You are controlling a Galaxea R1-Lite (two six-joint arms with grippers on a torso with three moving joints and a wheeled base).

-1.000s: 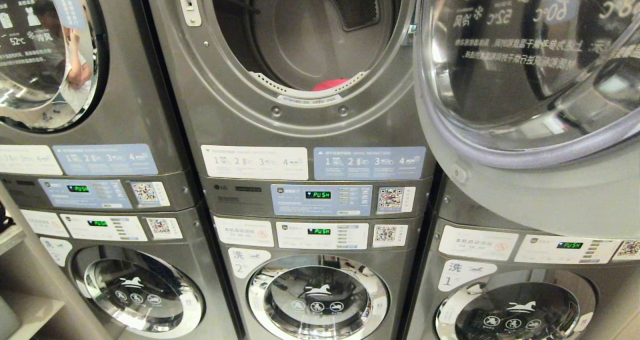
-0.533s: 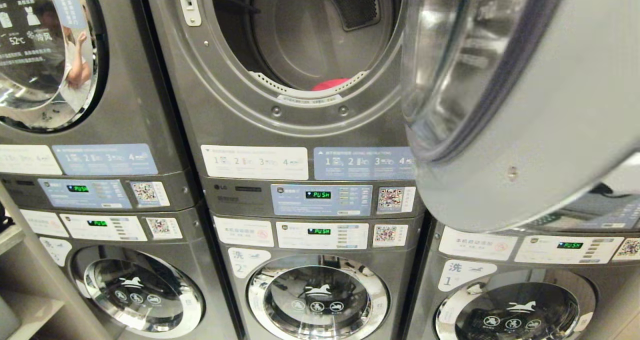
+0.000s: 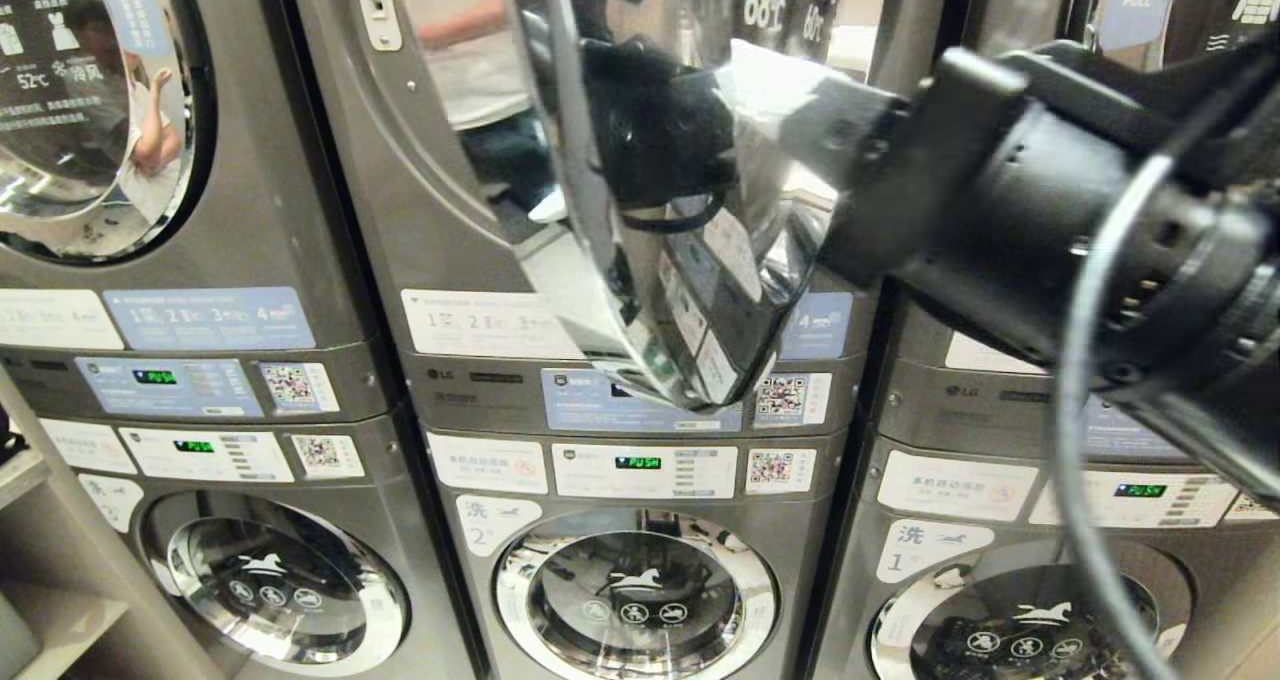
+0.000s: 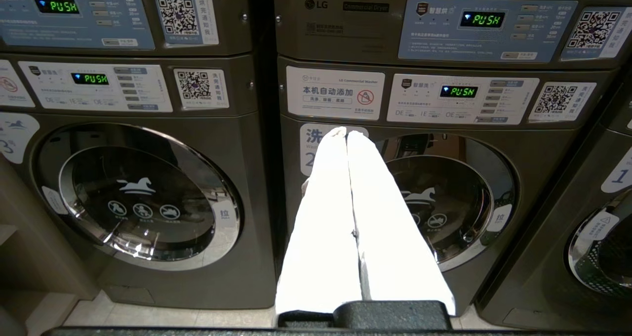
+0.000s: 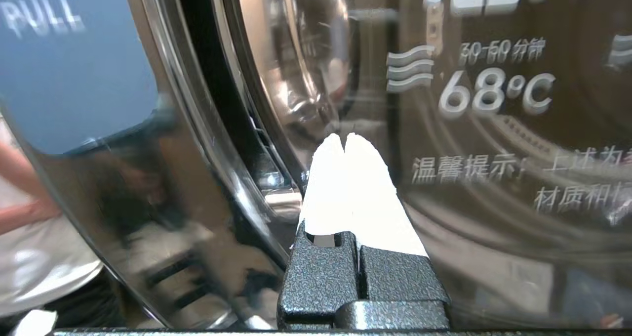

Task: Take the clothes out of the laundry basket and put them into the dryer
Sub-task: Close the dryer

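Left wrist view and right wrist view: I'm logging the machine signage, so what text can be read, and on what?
"LG": dryer front
"PUSH": dryer display
"PUSH": washer display
"本机自动添加": white washer sticker
"68°C": dryer door glass
"温馨提示": same door glass
"PULL": blue door tag, partly cut off
Small print on the control panels and around the QR codes: too small to read.
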